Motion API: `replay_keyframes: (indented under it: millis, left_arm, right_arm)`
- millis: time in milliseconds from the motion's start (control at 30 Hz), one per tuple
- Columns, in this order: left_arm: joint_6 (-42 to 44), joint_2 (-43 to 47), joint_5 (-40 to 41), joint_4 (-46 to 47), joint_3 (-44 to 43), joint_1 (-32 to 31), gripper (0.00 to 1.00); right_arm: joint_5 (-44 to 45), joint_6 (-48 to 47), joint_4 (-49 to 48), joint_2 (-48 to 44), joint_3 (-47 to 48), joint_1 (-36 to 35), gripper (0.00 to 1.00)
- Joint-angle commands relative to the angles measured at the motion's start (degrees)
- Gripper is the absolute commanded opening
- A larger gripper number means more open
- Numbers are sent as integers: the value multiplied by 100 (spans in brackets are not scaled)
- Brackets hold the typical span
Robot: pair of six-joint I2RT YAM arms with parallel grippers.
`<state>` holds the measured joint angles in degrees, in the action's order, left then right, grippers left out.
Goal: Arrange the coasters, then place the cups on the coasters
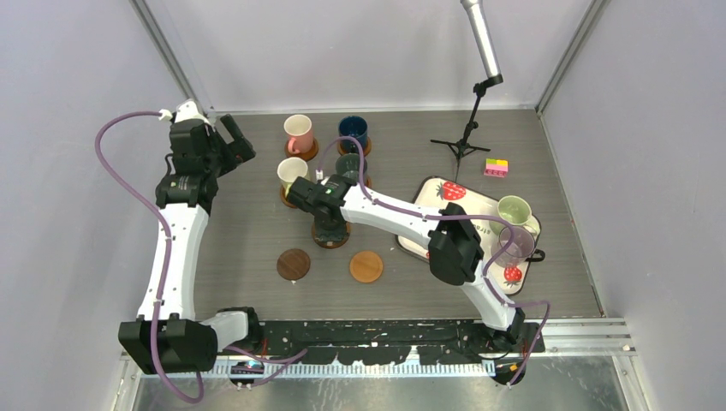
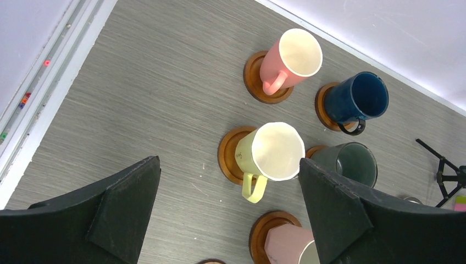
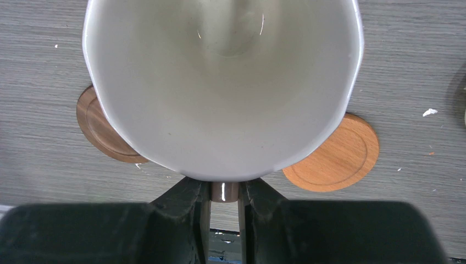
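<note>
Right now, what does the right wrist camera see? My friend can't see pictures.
A cup, seen straight down into its pale inside, fills most of the picture, the right gripper shut on its handle at the bottom. A dark coaster peeks out left of it and a lighter coaster right of it, on the grey table.

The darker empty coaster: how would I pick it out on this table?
Start at the grey table and look toward its near edge, at the bottom of the overhead view. Two bare wooden discs lie side by side there. The dark coaster is the left one, deep walnut brown, while the right coaster is light orange-brown.
</note>
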<state>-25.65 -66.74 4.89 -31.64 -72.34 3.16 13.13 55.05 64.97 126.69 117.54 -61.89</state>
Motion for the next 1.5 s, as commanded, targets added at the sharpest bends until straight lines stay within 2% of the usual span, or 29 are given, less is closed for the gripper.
replay_keyframes:
  millis: [0, 200, 367, 467, 667, 800, 1100, 1300, 1467]
  left_arm:
    - [-98, -14, -84, 102, 22, 62, 100]
    - [-100, -15, -92, 98, 0, 102, 100]
    - [-122, -32, -100, 112, 8, 107, 100]
    - [-132, -41, -108, 120, 7, 112, 100]
    - [-133, -83, -137, 138, -8, 116, 100]
    - [-146, -81, -162, 134, -9, 115, 100]
    - [-133, -72, -167, 138, -1, 124, 100]
    - [-77, -100, -416, 169, -11, 124, 100]
    - [116, -129, -777, 148, -75, 127, 100]
  right_arm:
    - [120, 143, -200, -355, 139, -39, 17]
    - [82, 184, -201, -440, 48, -39, 26]
    - [62, 209, -199, -524, -3, -39, 27]
    - [32, 208, -214, -574, -47, -42, 34]
    - [48, 189, -230, -655, -108, -37, 39]
    - [22, 184, -252, -693, -151, -34, 49]
    - [-173, 80, -388, -789, -241, -35, 61]
    - [-221, -180, -647, -1116, -388, -36, 76]
    - [-343, -446, -979, -1625, -889, -37, 81]
